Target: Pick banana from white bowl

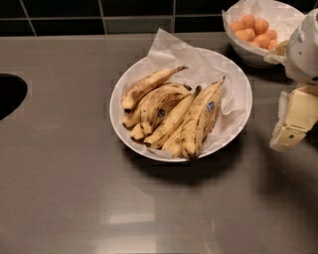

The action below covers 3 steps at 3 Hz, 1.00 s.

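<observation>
The white bowl (238,111), wide, shallow and lined with crinkled white paper, stands in the middle of the grey counter. Several bananas lie in it. The banana (199,119) is the long, fairly straight yellow one at the right side of the pile, with brown-black edges and a small blue sticker. A shorter curved brown-mottled banana (158,101) with a dark sticker lies to its left. My gripper (293,121) hangs at the right edge of the view, to the right of the bowl and apart from it, holding nothing that I can see.
A smaller paper-lined bowl (248,52) of round orange fruits (254,30) stands at the back right, close behind the gripper. A dark round opening (9,94) is at the left edge of the counter. A black tiled wall (99,12) runs along the back.
</observation>
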### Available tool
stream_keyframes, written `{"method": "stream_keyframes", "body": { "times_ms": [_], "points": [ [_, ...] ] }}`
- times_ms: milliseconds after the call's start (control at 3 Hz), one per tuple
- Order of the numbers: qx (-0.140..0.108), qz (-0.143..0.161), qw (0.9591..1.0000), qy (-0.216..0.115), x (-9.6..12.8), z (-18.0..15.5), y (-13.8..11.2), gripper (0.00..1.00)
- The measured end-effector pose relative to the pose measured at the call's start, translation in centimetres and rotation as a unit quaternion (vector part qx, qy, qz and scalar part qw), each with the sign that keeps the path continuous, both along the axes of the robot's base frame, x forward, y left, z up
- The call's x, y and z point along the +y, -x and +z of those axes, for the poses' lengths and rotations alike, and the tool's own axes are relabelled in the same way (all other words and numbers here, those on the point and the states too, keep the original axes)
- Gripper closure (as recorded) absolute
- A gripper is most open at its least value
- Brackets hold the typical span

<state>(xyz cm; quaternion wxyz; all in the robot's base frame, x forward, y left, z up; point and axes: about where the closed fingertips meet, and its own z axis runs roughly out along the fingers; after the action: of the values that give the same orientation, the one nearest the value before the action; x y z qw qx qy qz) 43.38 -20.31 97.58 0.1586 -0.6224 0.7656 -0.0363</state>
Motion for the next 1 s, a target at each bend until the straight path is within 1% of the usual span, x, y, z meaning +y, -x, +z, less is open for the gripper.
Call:
{"method": "stream_keyframes", "body": {
  "times_ms": [333, 667, 1000],
  "points": [
    [0.002, 0.041, 0.999, 0.016, 2.7, -1.0, 1.1, 0.0],
    [0.009, 0.117, 0.9915, 0.055, 7.7, -2.5, 4.4, 0.0],
    [0.009, 0.118, 0.9915, 0.055, 7.7, -2.5, 4.4, 0.0]
  ]
}}
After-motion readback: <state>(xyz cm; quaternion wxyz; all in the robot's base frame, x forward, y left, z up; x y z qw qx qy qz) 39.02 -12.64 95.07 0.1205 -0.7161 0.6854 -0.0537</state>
